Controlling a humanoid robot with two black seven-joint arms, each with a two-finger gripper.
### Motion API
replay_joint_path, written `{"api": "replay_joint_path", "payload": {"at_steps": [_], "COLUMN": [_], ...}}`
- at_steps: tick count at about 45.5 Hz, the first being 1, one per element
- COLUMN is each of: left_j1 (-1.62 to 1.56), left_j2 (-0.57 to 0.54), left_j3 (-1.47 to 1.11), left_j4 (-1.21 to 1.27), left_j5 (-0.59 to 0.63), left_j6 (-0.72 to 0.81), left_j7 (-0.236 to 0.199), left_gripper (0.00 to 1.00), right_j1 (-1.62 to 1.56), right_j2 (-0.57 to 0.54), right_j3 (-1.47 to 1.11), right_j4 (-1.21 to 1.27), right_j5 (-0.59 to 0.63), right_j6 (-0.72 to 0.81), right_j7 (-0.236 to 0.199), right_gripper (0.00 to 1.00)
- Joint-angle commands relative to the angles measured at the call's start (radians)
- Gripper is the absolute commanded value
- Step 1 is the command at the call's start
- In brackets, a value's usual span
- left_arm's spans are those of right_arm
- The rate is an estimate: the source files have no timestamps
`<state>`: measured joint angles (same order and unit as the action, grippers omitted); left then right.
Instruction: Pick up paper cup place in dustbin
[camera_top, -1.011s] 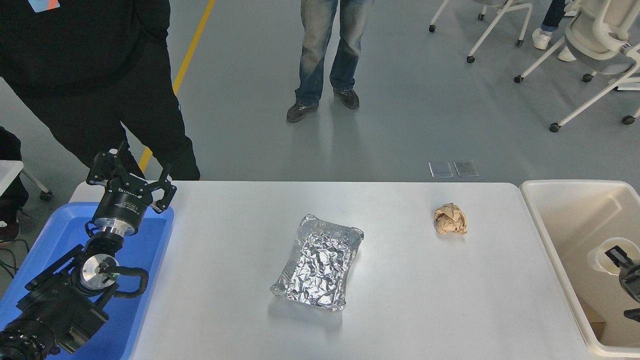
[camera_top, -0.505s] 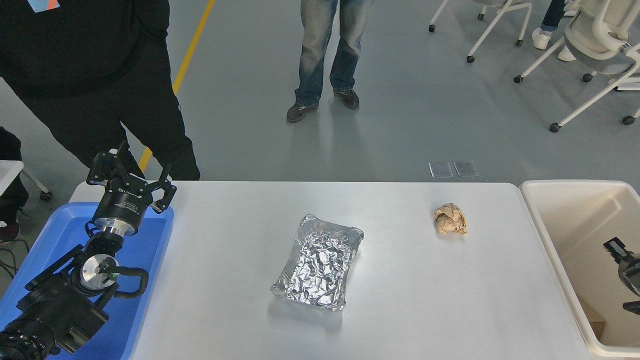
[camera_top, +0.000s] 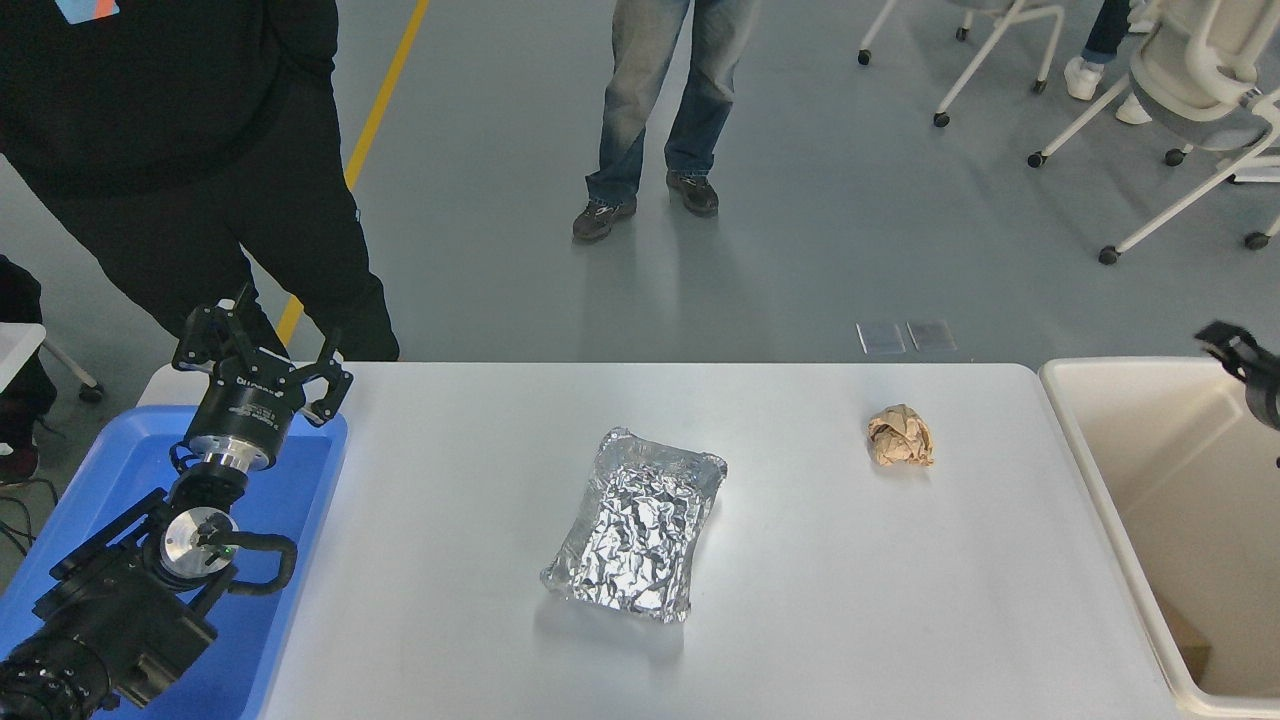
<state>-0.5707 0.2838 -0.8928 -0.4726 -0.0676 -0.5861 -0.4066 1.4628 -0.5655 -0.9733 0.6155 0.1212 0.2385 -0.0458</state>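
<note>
The paper cup shows nowhere in the head view. The cream-beige dustbin stands at the table's right end, and the part of its inside that shows holds no cup. My right gripper pokes in from the right edge above the dustbin's far rim. Only a small part of it is in view, with nothing seen in it. My left gripper is parked open and empty at the lower left, above the blue tray.
A crinkled foil tray lies at the table's middle. A crumpled brown paper ball lies right of it, near the dustbin. People stand at the far side, at the upper left and top middle. Office chairs stand at the top right.
One second ago my right gripper held the cup low inside the dustbin. Half a second ago the cup had gone from sight. My right gripper has since risen to the dustbin's far rim.
</note>
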Motion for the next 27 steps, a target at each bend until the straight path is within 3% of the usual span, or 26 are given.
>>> {"api": "replay_joint_path", "payload": {"at_steps": [1, 13, 27], "left_j1": [0.0, 0.0, 0.0], "left_j2": [0.0, 0.0, 0.0], "left_j3": [0.0, 0.0, 0.0], "left_j4": [0.0, 0.0, 0.0], "left_j5": [0.0, 0.0, 0.0], "left_j6": [0.0, 0.0, 0.0], "left_j7": [0.0, 0.0, 0.0], "left_gripper": [0.99, 0.99, 0.99], "right_j1": [0.332, 0.586, 0.783], "right_j2": [0.056, 0.068, 0.064], "right_j3": [-0.07, -0.071, -0.096], "right_j4": [0.185, 0.415, 0.576], "right_j5": [-0.086, -0.137, -0.172], "right_j6": [0.26, 0.538, 0.547], "right_j7": [0.0, -0.002, -0.003], "right_gripper": [1.0, 1.0, 1.0]}}
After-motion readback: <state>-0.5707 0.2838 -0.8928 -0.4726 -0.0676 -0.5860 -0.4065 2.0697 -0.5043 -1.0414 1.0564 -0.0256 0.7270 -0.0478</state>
